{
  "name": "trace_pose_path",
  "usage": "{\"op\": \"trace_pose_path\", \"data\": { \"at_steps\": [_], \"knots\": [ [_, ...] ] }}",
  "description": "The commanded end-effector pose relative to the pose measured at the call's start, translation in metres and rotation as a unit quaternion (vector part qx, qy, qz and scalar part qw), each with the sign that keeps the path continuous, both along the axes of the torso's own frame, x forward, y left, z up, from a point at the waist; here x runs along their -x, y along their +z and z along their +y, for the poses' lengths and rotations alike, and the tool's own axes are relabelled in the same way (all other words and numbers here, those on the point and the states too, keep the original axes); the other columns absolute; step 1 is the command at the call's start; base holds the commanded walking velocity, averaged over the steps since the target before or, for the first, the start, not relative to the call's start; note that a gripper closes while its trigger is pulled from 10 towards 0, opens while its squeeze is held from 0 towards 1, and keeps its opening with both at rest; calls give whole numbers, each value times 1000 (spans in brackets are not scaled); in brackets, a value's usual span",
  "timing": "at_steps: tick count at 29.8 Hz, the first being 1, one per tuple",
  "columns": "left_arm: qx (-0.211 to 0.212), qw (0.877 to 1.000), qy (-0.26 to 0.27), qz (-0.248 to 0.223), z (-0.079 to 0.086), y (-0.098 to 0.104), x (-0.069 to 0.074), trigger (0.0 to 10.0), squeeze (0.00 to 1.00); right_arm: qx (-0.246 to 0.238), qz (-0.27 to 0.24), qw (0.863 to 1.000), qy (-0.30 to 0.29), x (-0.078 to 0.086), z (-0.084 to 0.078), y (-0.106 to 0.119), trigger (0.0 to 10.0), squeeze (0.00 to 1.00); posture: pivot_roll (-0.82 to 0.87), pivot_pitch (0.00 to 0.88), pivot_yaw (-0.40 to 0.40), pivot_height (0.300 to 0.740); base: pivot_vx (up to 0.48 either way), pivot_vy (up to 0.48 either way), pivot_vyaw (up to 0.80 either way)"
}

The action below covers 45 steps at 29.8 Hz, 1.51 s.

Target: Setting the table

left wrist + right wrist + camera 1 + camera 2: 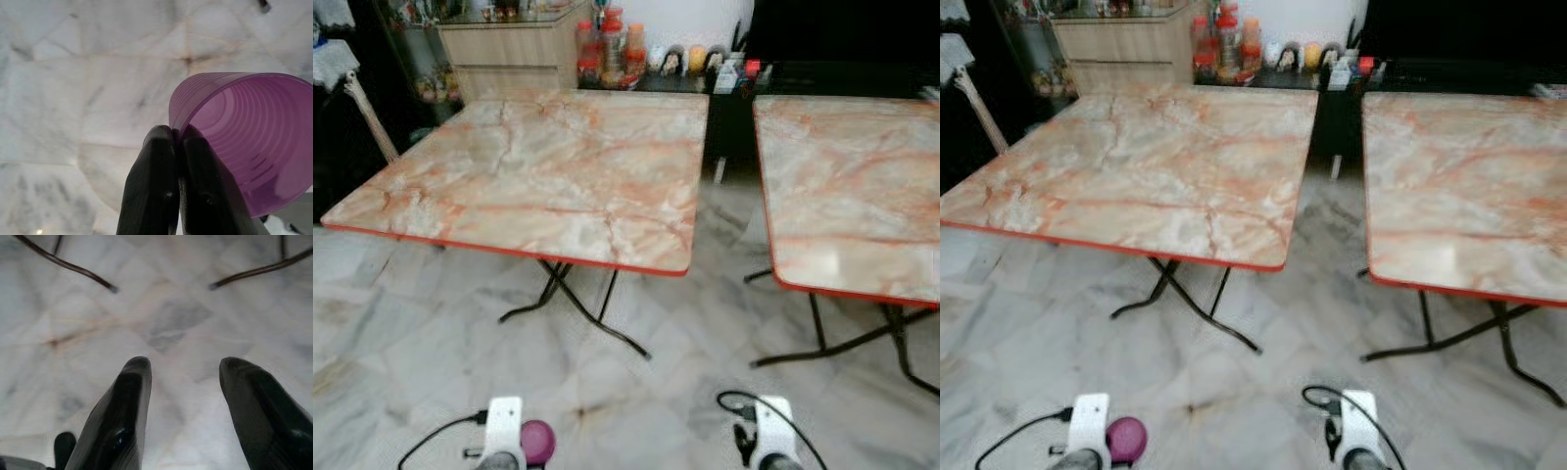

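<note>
Left pincer (177,134) is clamping the rim of a purple cup (244,142), fingers pressed together with the cup wall between them; the left wrist view is showing the ribbed inside of the cup against grey marble floor (88,88). In the left eye view the cup (537,442) is sitting at the bottom edge, left of centre, just beside the white left wrist (503,431), well above the floor and well apart from both tabletops.

Right pincer (183,369) is hanging wide, holding nothing, two black fingers (122,416) spread over the floor; the right wrist view is also catching the ends of two dark table feet (73,267) at the top of the frame. The white right wrist (769,431) is showing at bottom right of the left eye view.

Head views are giving the room: a left tabletop (548,176) and a right tabletop (862,196), both orange-veined marble pattern with red edges, on black folding legs (578,304), a gap between them. A cabinet (509,49) is standing at upper left, with jars and bottles (607,49) along the back wall at top centre.
</note>
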<state>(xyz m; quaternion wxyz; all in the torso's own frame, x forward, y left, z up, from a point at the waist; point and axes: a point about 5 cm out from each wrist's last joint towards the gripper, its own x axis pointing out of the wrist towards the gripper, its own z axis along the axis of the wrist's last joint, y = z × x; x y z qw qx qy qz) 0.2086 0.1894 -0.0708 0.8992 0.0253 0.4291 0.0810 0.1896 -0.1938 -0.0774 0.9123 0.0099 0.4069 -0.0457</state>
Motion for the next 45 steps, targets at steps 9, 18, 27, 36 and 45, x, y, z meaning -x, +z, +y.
{"op": "trace_pose_path", "data": {
  "at_steps": [9,18,27,36,45],
  "knots": [
    [-8,1000,0,16,5,-4,8,10000,0,-8,-1,1000,-3,-1,5,0,10000,0,-57,0,4,740,0,-412,0],
    [10,1000,7,2,2,-3,6,10000,0,-16,3,1000,3,0,9,-1,10000,0,-54,0,6,740,0,0,0],
    [3,1000,1,10,5,-3,6,10000,0,-21,3,1000,2,0,11,-2,10000,0,-57,0,10,740,93,0,0],
    [6,1000,0,10,2,-3,6,10000,0,-18,2,1000,2,-1,10,-1,10000,0,-59,0,8,740,305,0,0],
    [6,1000,-2,11,2,-3,6,10000,0,-16,7,1000,3,1,10,-2,10000,0,-60,0,10,740,312,0,0]
  ]
}}
